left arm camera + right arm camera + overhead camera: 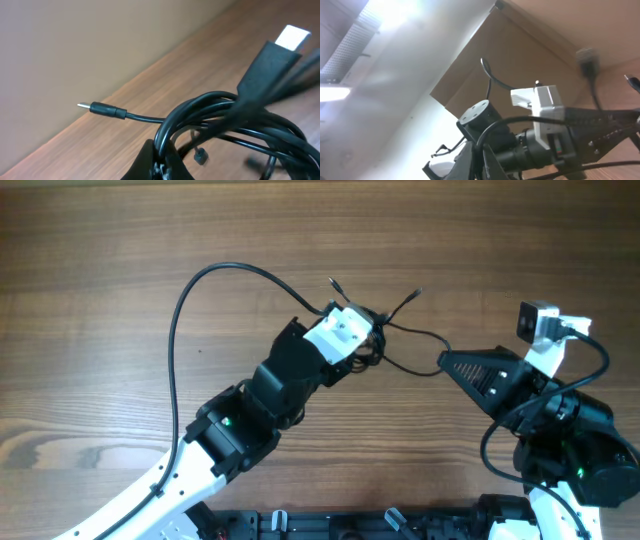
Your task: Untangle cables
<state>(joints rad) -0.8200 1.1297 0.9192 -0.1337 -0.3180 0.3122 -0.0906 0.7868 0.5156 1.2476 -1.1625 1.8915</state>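
**Two arms meeting at one bunch of cables**

We are looking down on a wooden counter (100, 270), well above which the cables (380, 340) are hanging bunched slightly right of centre, between the two arms. The left fingers (159, 161) are sitting pressed fully together around several strands of the bunch, which are looping up and out of them in the left wrist view. From that loop a flat plug (270, 57) with a silvery-white tip is jutting toward the upper right, and a slim plug (102, 108) is sticking out to the left. The right fingers (446, 361) are likewise sitting fully closed, pinching one strand that is trailing from the bunch toward them (the right wrist view is showing a thin cord arching out from between them). Two loose ends (333, 282) are pointing away from the bunch toward the top of the overhead view. We are reading the thicker cord (178, 310) arcing beside the left arm as the arm's own.
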